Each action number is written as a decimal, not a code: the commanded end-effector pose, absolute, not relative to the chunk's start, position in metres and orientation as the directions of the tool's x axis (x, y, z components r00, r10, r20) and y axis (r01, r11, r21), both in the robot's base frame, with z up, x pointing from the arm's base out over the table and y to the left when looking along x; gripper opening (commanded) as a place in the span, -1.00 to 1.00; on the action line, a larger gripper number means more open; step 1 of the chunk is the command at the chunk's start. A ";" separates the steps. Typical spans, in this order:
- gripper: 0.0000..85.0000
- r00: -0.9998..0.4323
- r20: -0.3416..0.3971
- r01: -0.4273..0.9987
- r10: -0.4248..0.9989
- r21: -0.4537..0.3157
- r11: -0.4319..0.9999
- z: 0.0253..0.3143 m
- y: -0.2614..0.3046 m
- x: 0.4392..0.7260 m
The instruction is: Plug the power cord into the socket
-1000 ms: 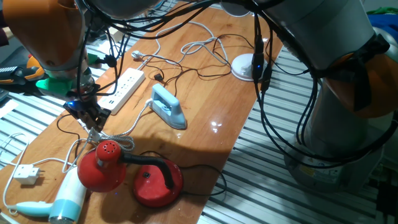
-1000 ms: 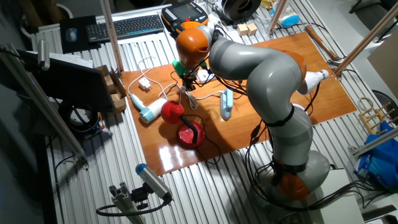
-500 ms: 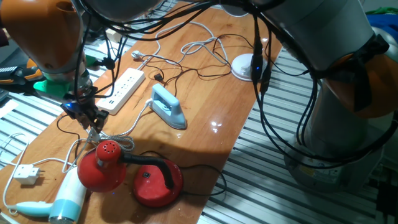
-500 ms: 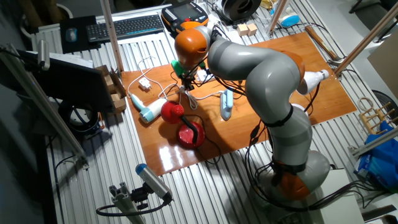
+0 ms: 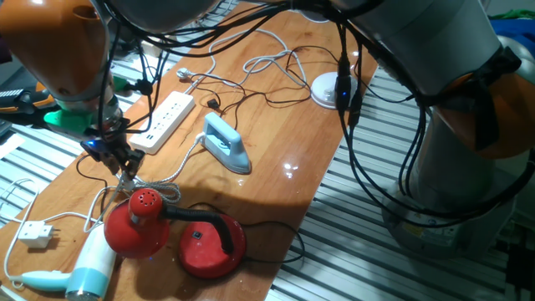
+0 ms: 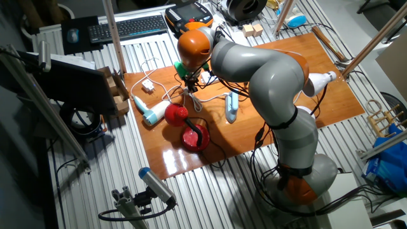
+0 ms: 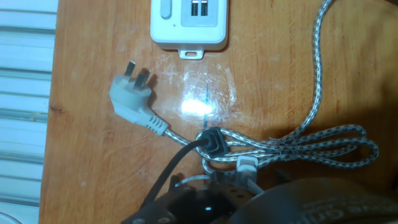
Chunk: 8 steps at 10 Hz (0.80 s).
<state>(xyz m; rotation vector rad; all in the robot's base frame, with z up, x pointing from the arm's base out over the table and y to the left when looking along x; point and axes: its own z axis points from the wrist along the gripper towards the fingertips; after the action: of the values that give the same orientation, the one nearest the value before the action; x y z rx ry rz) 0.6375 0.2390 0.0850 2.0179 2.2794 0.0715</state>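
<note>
Black two-finger gripper (image 5: 113, 152) hangs low over the brown wooden tabletop (image 5: 276, 180), just off the end of the long white rectangular power strip (image 5: 167, 115). Jaw spread: partly open.

Hand view: the thin black power cord (image 7: 210, 142) ends in a small black plug that lies directly below, across the loops of a white-grey braided cord (image 7: 311, 146). That cord's white three-prong plug (image 7: 132, 99) lies to the left of the black plug and the strip's end.

Handling, as a judgement: the cord is light and limp, so it will trail and may snag on the braid. The plug body is the only stiff part. Take hold there, across its flanks with the pins left free, and keep clear of the braided loops beneath.
</note>
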 end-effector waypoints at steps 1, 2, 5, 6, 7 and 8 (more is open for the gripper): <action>-0.20 -0.119 -0.041 0.988 0.992 0.099 0.123 0.083 0.239 0.637; -0.20 -0.118 -0.041 0.988 0.992 0.099 0.121 0.082 0.239 0.637; 0.20 -0.106 -0.046 0.989 0.993 0.102 0.110 0.080 0.238 0.637; 0.20 -0.104 -0.046 0.989 0.994 0.102 0.108 0.080 0.238 0.637; 0.20 -0.103 -0.046 0.989 0.994 0.100 0.107 0.080 0.238 0.637; 0.20 -0.103 -0.047 0.990 0.994 0.097 0.107 0.080 0.238 0.637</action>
<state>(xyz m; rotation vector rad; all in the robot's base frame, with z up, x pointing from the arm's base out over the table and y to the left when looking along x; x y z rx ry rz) 0.6366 0.2377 0.0804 2.0341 2.2606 0.0622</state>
